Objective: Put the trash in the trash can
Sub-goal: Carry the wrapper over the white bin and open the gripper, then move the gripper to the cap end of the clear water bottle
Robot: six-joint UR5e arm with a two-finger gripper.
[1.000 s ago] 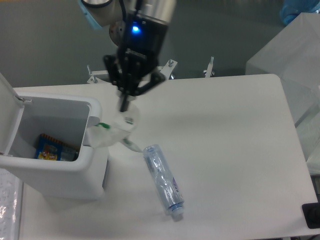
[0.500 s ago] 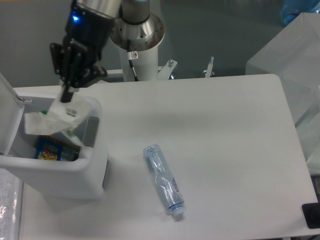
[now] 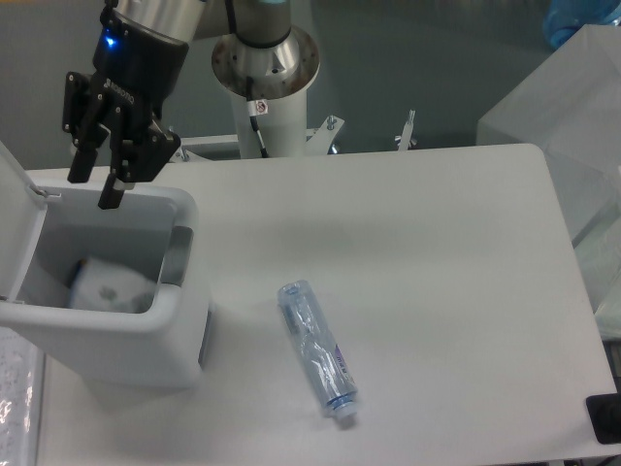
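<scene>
The tool point(image 3: 90, 192) hangs over the far rim of the trash can point(image 3: 179, 320) with its fingers spread apart and nothing between them. The wrapper point(image 3: 112, 289) lies inside the trash can, a pale blurred lump on the bottom. The bottle point(image 3: 318, 351) lies on the tabletop point(image 3: 437, 291) to the right of the trash can, well apart from it. Being crushed and slick, it may slip or roll when pinched. The lid point(image 3: 15, 214) is cut off at the left edge.
</scene>
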